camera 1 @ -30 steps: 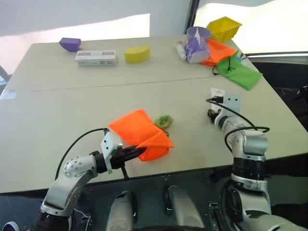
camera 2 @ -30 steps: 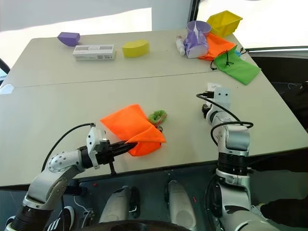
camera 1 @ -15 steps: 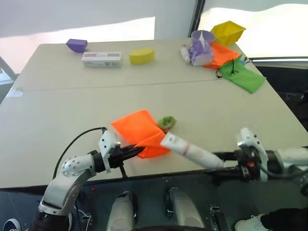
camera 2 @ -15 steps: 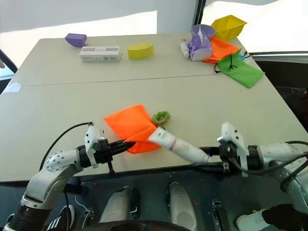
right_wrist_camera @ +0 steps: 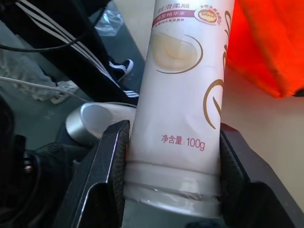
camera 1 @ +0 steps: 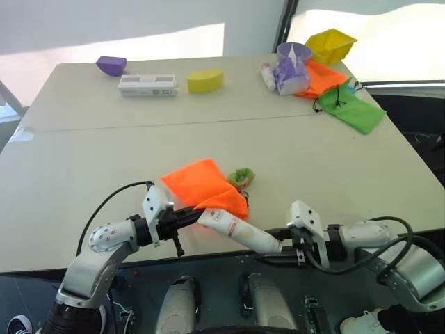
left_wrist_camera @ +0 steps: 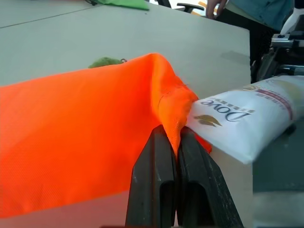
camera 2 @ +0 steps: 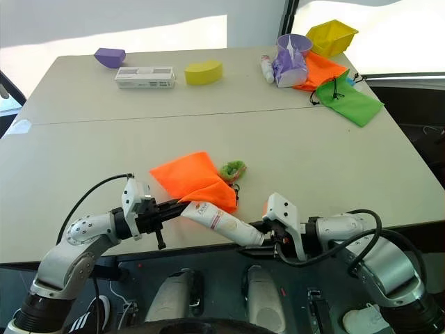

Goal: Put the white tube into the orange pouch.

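The orange pouch (camera 1: 204, 189) lies flat on the table (camera 1: 83, 153) close to its near edge, and serves as the reference for all positions below; its green pom (camera 1: 240, 177) rests just beside its far right corner. The left gripper (camera 1: 186, 216) sits at the pouch's near side, its two black fingers (left_wrist_camera: 161, 190) pressed together and pinching a raised fold of the orange fabric at the near right corner. The white tube (camera 1: 236, 231) is held off the table just to the near right of the pouch, lying roughly level; its flat crimped end touches the pinched corner, and its cap end points away from the pouch. The right gripper (camera 1: 284, 245) grips the tube at the cap end, one finger (right_wrist_camera: 107, 175) on each side of the body. Well beyond the pouch, at the far right of the table, lie a green pouch (camera 1: 348, 108), a duller orange pouch (camera 1: 318, 76), a purple cup (camera 1: 288, 64) and a yellow bin (camera 1: 331, 44); straight beyond the orange pouch stands a yellow block (camera 1: 205, 80), and to the left of it a white box (camera 1: 147, 85) and a purple block (camera 1: 111, 65).
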